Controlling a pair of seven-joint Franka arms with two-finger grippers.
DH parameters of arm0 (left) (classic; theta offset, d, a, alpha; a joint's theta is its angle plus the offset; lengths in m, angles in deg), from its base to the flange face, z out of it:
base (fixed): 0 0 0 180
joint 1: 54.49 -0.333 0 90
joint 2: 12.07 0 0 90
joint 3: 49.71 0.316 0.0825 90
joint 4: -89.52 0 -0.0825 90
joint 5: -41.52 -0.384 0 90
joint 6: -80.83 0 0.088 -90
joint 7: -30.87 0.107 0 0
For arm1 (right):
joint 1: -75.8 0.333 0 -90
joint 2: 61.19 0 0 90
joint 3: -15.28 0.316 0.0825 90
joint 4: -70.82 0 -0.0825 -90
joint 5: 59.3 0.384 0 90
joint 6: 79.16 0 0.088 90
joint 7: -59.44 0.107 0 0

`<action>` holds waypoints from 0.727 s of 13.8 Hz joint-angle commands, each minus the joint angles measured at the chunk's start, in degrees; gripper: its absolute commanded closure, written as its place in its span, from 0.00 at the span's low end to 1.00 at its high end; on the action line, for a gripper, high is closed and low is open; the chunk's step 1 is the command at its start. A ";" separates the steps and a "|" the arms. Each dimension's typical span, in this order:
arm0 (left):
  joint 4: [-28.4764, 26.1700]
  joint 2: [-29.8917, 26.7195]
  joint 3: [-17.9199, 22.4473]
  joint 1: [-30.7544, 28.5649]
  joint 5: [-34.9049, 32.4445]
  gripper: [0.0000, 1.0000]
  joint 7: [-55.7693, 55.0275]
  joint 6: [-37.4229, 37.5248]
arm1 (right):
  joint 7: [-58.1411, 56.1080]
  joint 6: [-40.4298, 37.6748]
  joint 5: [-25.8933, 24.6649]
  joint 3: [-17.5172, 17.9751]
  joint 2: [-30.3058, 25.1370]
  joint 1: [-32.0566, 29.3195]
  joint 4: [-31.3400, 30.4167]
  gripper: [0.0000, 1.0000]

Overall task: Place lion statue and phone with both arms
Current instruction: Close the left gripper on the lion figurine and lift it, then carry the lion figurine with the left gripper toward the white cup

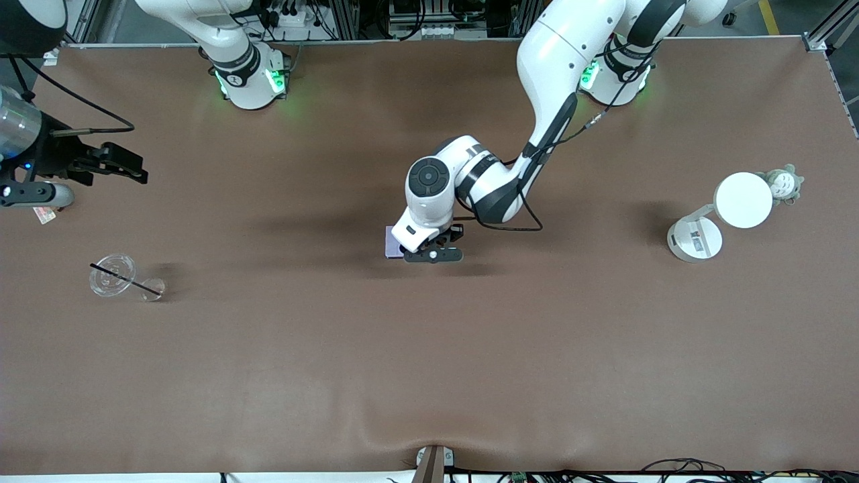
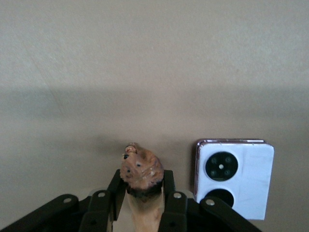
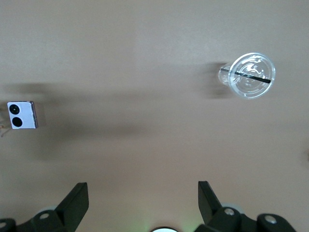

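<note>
My left gripper is low over the middle of the table, shut on the lion statue, a reddish-brown figurine whose head sticks out between the fingers. The left hand hides the statue in the front view. The phone, pale lavender-white with two black circles, lies flat on the table right beside that gripper, toward the right arm's end; it also shows in the left wrist view and the right wrist view. My right gripper is open and empty, held high at the right arm's end of the table.
A clear plastic cup with a black straw stands upright near the right arm's end, also in the right wrist view. A white desk lamp and a grey-white plush toy stand at the left arm's end.
</note>
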State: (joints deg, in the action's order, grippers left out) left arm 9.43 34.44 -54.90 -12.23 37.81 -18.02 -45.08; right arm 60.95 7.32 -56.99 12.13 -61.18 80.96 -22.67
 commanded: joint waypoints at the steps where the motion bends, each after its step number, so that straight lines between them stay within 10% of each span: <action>1: 0.56 -2.64 0.00 -2.60 -1.30 1.00 2.57 1.01 | 2.88 0.00 0.14 -0.45 1.05 2.65 0.77 0.00; 10: -11.63 -18.89 0.00 -14.98 -1.47 1.00 11.07 8.49 | 12.29 4.40 1.37 -0.45 5.26 11.71 0.94 0.00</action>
State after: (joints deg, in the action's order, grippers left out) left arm 6.27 22.99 -54.32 -22.88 37.31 -10.99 -36.32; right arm 72.48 11.90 -56.63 12.34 -56.74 92.17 -22.68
